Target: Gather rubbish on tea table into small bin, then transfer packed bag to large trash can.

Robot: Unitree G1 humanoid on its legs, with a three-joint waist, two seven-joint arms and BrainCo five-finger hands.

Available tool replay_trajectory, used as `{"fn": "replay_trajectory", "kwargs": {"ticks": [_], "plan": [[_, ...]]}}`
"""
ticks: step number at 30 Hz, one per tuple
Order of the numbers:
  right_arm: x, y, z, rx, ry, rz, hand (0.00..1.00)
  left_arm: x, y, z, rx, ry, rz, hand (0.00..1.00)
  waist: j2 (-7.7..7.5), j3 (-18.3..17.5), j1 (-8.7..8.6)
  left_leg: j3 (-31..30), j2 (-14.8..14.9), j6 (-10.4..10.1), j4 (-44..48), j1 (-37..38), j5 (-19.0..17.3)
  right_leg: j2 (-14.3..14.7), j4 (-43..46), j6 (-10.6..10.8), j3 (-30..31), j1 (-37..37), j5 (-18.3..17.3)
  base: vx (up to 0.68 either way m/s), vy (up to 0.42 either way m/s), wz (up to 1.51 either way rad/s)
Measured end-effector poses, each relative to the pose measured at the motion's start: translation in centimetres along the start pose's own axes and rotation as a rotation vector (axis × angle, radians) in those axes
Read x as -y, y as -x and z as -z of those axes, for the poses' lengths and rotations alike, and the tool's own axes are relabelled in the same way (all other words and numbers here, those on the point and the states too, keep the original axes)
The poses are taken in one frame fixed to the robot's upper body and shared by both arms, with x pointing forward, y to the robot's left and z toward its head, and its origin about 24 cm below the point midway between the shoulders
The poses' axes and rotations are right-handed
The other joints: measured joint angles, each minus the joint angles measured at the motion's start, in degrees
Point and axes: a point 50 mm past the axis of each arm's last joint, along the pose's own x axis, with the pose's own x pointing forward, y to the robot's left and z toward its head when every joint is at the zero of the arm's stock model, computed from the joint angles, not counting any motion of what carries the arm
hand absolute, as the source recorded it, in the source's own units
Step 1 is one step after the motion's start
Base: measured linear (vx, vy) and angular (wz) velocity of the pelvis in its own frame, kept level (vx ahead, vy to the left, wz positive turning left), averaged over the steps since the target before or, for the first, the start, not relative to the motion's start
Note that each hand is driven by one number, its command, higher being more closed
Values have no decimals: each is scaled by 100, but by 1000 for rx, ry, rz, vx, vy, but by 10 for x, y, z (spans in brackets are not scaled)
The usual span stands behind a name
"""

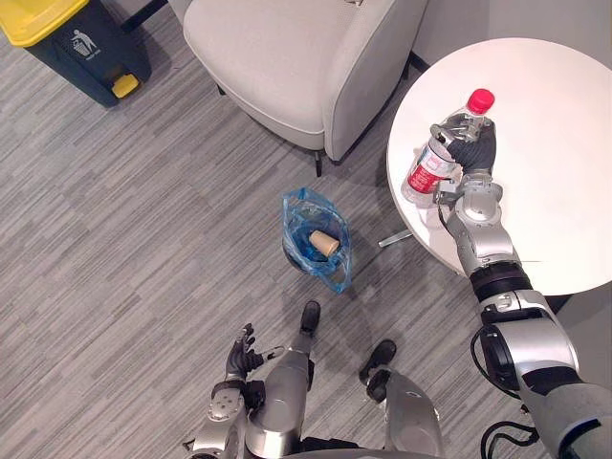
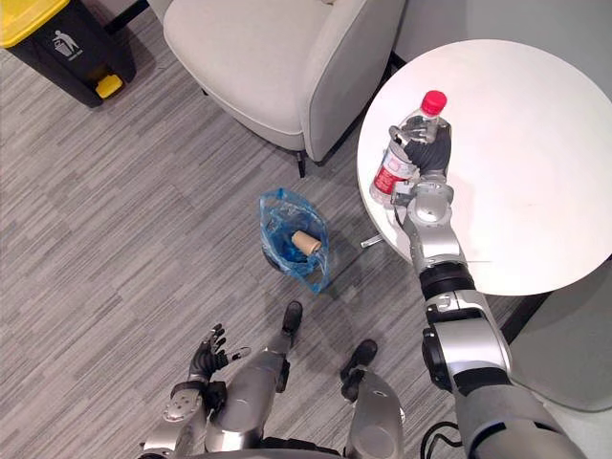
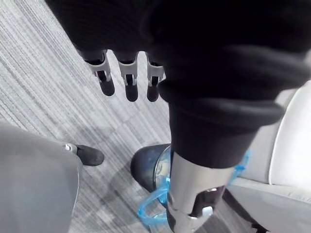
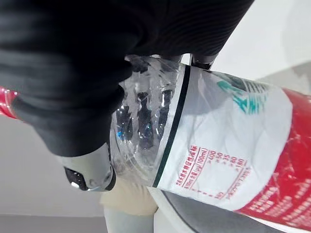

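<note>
a: where's the bottle (image 1: pixel 430 168)?
b: tilted, red cap uppermost, at the edge of the white surface (image 1: pixel 559 172). the right hand (image 1: pixel 475 145) has its fingers (image 1: pixel 459 124) wrapped round it.
a: and the left hand (image 1: pixel 241 361)?
b: low over the floor, fingers (image 3: pixel 127 80) straight, holding nothing. the blue-bagged small bin (image 1: pixel 293 218) holds a paper cup (image 1: pixel 325 244).

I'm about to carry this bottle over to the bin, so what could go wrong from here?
1. The right hand grips the thin clear bottle around its upper part; it could crumple and slip mid-swing.
2. The small bin sits low on the floor, away from the table, with its blue bag slack around the opening; a high release may miss.
</note>
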Motion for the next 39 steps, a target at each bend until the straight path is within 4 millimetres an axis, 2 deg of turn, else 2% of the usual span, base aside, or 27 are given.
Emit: {"fn": "replay_trajectory", "kwargs": {"ticks": [2, 5, 9, 11, 13, 15, 17, 21, 24, 30, 37, 39], "plan": [[1, 3, 0, 9, -2, -4, 100, 1, 0, -3, 11, 2, 3, 0, -2, 6, 2, 3, 7, 0, -1, 7, 0, 4, 3, -1, 5, 1, -4, 2, -50, 0], [2, 22, -2, 73, -3, -45, 100, 2, -1, -7, 28, 6, 9, 0, -5, 6, -11, 38, 9, 0, -10, 68, 0, 13, 0, 0, 124, 31, -3, 21, -38, -5], [-2, 71, 12, 100, -13, -121, 100, 2, 0, -7, 29, 5, 11, 0, -50, -17, -135, 170, 19, 8, -236, 528, -8, 43, -133, 25, 241, 398, -17, 25, -32, -11], [-8, 87, 19, 91, -12, -164, 100, 2, 1, -5, 24, 2, 13, 0, -140, -119, -243, 228, 46, 27, -340, 623, -21, 72, -201, 55, 288, 443, -7, 14, -32, -15], [-8, 98, 23, 81, 2, -173, 100, 2, 1, -4, 20, 0, 14, 0, -227, -172, -237, 305, 73, 11, -400, 734, -9, 92, -222, 59, 369, 484, -2, 38, -29, -23], [-9, 119, 27, 77, 5, -188, 100, 0, 5, 3, -4, -13, 14, 0, -364, -333, -266, 432, 94, 38, -408, 957, -41, 137, -375, 81, 447, 712, 13, 77, -39, -23], [-11, 127, 26, 82, -4, -207, 100, -2, 10, 11, -28, -17, 17, 0, -411, -507, -334, 486, 100, 49, -407, 1036, -91, 166, -444, 88, 491, 801, 18, 84, -26, -17], [-12, 151, 22, 98, -22, -247, 100, -6, 18, 29, -101, -23, 6, 0, -411, -892, -376, 636, 119, 35, -401, 1325, -250, 224, -731, 128, 614, 1169, 78, 53, -5, -20], [-10, 162, 28, 71, -22, -260, 100, -8, 22, 39, -140, -43, 3, 0, -417, -1107, -470, 649, 120, 39, -410, 1424, -283, 256, -824, 141, 630, 1297, 91, 42, -7, -3], [-13, 175, 33, 48, 3, -299, 100, -4, 24, 44, -163, -61, 24, 0, -378, -1244, -484, 651, 147, 35, -404, 1504, -281, 292, -925, 125, 653, 1371, 152, 10, 0, -2], [-21, 192, 40, 6, -18, -345, 100, -3, 27, 54, -204, -70, 25, 0, -234, -1439, -492, 422, 99, 32, -366, 1518, -284, 286, -997, 156, 417, 1602, 135, -18, -3, 18], [-20, 193, 41, 0, -15, -343, 100, -2, 27, 54, -205, -73, 29, 0, -199, -1448, -500, 274, 27, 41, -149, 1277, -437, 262, -981, 204, 209, 1611, 96, -41, 7, 53]]}}
